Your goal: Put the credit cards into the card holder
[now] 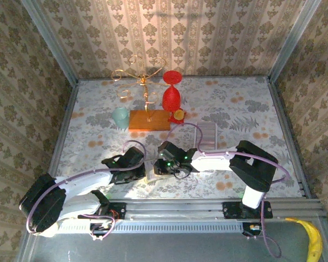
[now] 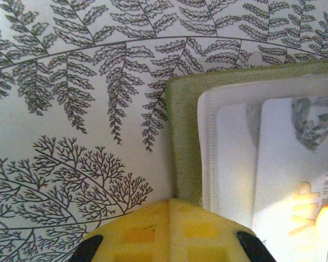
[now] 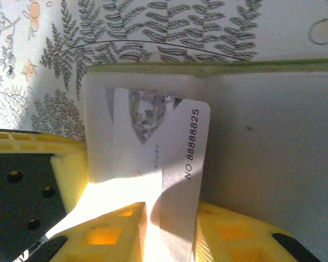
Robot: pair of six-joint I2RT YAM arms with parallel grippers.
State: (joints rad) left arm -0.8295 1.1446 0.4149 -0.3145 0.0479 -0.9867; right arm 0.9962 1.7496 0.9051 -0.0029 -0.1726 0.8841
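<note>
One card (image 3: 188, 142) is partway into the holder (image 3: 262, 136). Its left part lies under the clear pocket (image 3: 98, 120), and the numbered strip sticks out. I judge this card about half seated, needing one more push. How many cards are left to place I cannot tell.

My right gripper (image 3: 172, 218) has the card's near end between its fingers, jaws slightly apart. Whether I pinch it or only bracket it I cannot tell. My left gripper (image 2: 169, 218) is clenched on nothing, its tips at the holder's green edge, probably to pin it down.

Across the table (image 1: 246, 109), well apart from my work, stand a red goblet (image 1: 171, 95), a wire stand (image 1: 145, 82) and a cup (image 1: 120, 117). A pale ribbed thing (image 1: 208, 134) lies nearer, too small to identify. A banana (image 1: 312, 240) lies off the table's near edge.

Nothing blocks the pocket. The tight spot is my own two grippers crowding each other.
</note>
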